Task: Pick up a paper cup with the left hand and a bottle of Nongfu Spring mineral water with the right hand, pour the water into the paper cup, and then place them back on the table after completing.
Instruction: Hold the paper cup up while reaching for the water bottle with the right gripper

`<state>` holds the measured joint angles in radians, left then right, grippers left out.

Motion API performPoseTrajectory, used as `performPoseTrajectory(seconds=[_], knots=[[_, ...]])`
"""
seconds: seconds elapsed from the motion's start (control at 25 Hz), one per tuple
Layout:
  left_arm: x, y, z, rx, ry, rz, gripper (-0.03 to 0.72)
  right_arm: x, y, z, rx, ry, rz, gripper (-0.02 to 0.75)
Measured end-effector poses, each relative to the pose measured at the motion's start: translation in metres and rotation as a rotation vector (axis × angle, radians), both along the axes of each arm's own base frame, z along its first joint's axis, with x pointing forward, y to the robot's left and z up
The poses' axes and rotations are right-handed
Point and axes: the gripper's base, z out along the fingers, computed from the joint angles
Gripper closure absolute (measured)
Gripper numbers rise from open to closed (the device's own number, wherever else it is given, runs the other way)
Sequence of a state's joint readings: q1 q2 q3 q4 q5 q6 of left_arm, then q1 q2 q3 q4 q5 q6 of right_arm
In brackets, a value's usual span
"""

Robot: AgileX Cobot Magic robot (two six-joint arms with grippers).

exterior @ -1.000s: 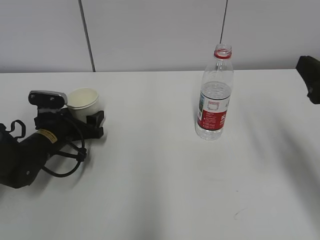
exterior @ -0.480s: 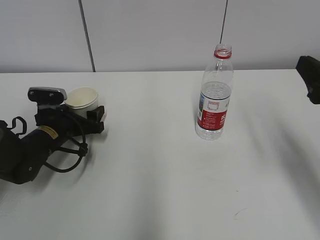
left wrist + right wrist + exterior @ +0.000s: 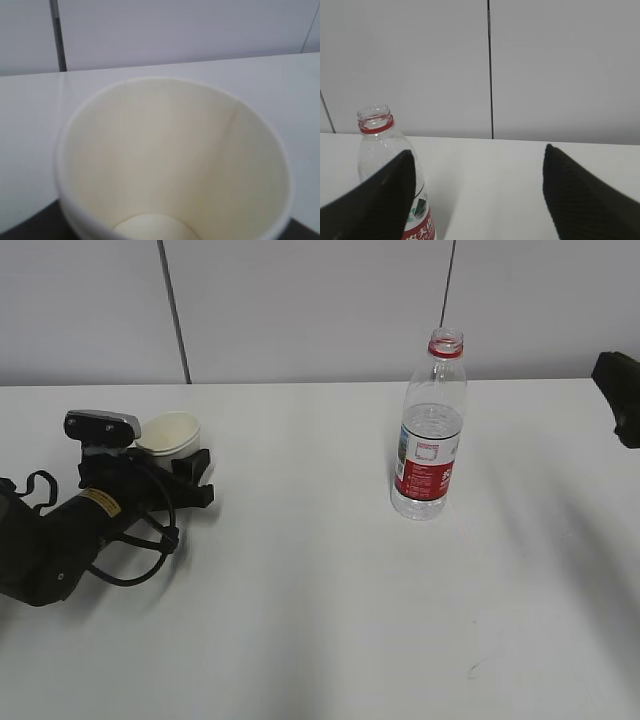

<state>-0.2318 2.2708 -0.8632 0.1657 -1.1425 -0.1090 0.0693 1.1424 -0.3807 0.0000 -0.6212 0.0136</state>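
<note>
A white paper cup (image 3: 169,433) sits between the fingers of my left hand's gripper (image 3: 181,468), which is shut on it at the table's left. The cup leans slightly. In the left wrist view the cup (image 3: 170,160) fills the frame and is empty; dark fingers (image 3: 25,231) show at the bottom corners. The uncapped mineral water bottle (image 3: 430,440), with a red label and neck ring, stands upright right of centre, holding clear water (image 3: 431,423). My right hand (image 3: 620,398) shows at the right edge, away from the bottle. Its gripper (image 3: 477,200) is open and empty, with the bottle (image 3: 380,142) behind its left finger.
The white table (image 3: 320,590) has a tiny dark mark (image 3: 478,668) near the front right. A grey panelled wall (image 3: 300,310) stands behind the table's far edge.
My left hand has shifted slightly right and up with the cup, and the cup now leans a little. The bottle and the right hand have not moved.
</note>
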Motion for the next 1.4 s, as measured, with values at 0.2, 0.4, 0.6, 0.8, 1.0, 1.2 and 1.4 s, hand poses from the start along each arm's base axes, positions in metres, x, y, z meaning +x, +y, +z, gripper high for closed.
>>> performPoseTrajectory(seconds=[0.2, 0.4, 0.6, 0.8, 1.0, 1.2, 1.4], knots=[[-0.001, -0.002, 0.000, 0.007, -0.002, -0.030, 0.281, 0.000, 0.000, 0.000, 0.000, 0.002, 0.000, 0.150], [-0.008, -0.013, 0.001, 0.042, -0.014, -0.176, 0.281, 0.005, 0.000, -0.008, -0.003, 0.038, 0.000, 0.150], [-0.016, -0.015, 0.008, 0.056, -0.017, -0.223, 0.283, 0.015, 0.011, -0.028, -0.044, 0.097, 0.111, 0.150], [-0.017, -0.016, 0.010, 0.059, -0.023, -0.238, 0.283, 0.024, 0.023, -0.044, -0.072, 0.071, 0.248, 0.150], [-0.017, -0.016, 0.011, 0.058, -0.023, -0.240, 0.283, 0.034, 0.028, -0.065, -0.037, 0.081, 0.290, 0.150], [-0.017, -0.016, 0.011, 0.059, -0.023, -0.240, 0.283, 0.038, 0.032, -0.082, -0.034, 0.120, 0.335, 0.150], [-0.017, -0.016, 0.011, 0.059, -0.023, -0.240, 0.283, 0.041, 0.034, -0.085, -0.002, 0.061, 0.354, 0.150]])
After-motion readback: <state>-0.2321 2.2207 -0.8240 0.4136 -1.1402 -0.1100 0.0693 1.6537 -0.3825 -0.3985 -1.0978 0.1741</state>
